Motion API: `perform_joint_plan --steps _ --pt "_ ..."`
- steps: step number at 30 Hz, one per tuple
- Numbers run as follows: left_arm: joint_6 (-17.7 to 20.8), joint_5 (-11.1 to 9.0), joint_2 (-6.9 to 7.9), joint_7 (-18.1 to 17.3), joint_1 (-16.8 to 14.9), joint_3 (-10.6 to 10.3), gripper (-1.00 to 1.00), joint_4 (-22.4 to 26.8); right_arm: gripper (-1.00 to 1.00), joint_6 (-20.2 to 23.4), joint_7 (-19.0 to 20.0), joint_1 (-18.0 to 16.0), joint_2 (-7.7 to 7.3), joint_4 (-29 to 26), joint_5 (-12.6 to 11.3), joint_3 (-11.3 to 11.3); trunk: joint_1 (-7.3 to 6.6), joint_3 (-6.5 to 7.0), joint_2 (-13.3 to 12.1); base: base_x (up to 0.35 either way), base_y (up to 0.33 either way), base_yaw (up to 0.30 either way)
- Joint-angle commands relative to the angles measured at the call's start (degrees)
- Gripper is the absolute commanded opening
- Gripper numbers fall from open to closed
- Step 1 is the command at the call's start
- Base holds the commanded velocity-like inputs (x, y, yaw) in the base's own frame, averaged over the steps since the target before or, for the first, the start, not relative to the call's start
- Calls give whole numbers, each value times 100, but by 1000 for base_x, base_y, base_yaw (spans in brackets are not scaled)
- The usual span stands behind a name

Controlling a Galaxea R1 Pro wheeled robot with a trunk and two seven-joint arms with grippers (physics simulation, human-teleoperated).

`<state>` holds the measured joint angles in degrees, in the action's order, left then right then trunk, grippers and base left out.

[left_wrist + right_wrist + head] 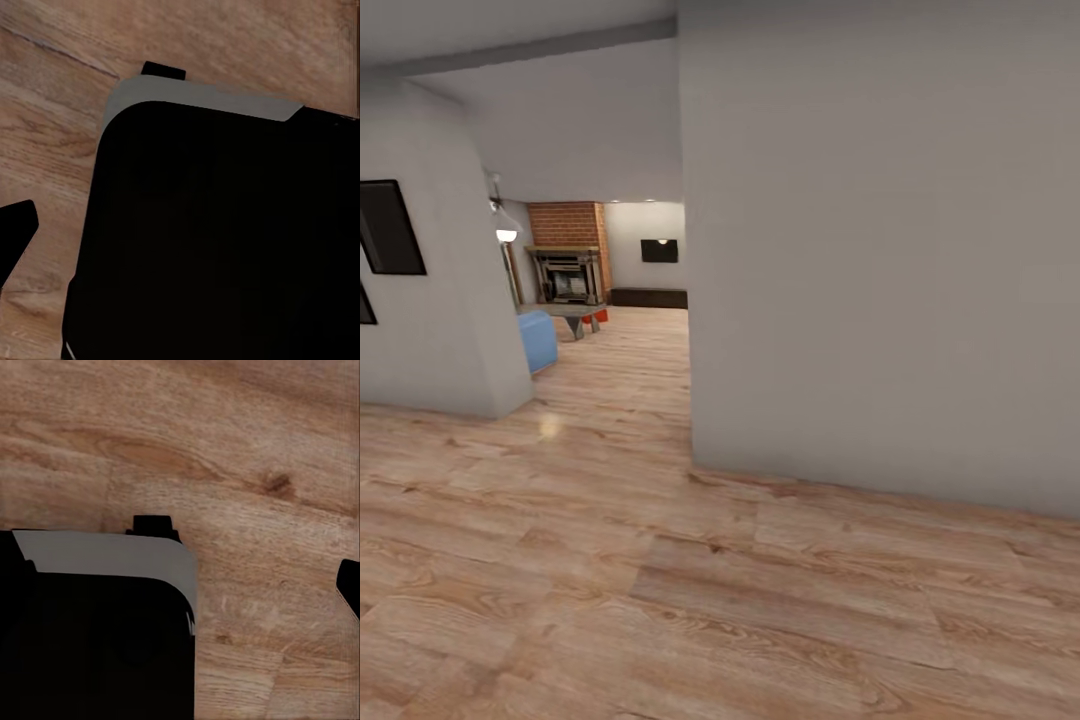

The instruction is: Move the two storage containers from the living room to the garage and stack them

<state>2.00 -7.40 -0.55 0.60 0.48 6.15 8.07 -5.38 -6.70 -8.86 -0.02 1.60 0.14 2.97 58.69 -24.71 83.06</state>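
Down the hallway, a red-orange storage container (599, 315) sits beside the brick fireplace (567, 252). Both grippers' finger positions: cannot tell.

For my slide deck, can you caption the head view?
Wood-floored hallway; beyond a grey wall, a brick fireplace and blue sofa.

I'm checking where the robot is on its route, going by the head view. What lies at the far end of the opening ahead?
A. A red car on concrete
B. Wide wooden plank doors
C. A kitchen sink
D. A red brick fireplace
D: past the wood plank floor, a red brick fireplace stands at the far end, with a blue sofa beside the left wall.
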Motion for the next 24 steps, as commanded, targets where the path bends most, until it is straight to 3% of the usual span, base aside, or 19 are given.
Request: perform_joint_plan --steps 1,17,24 --pt "21 -43 -2 7 5 26 100 19 100 -29 -16 -8 1 17 6 29 3 -5 2 324 0 2" --pt "30 -59 3 9 5 27 100 10 100 -36 2 -5 0 15 47 80 3 -5 2 324 0 0" --pt "29 -60 3 10 5 27 100 10 100 -32 2 -8 0 15 32 443 3 -5 2 324 0 0"
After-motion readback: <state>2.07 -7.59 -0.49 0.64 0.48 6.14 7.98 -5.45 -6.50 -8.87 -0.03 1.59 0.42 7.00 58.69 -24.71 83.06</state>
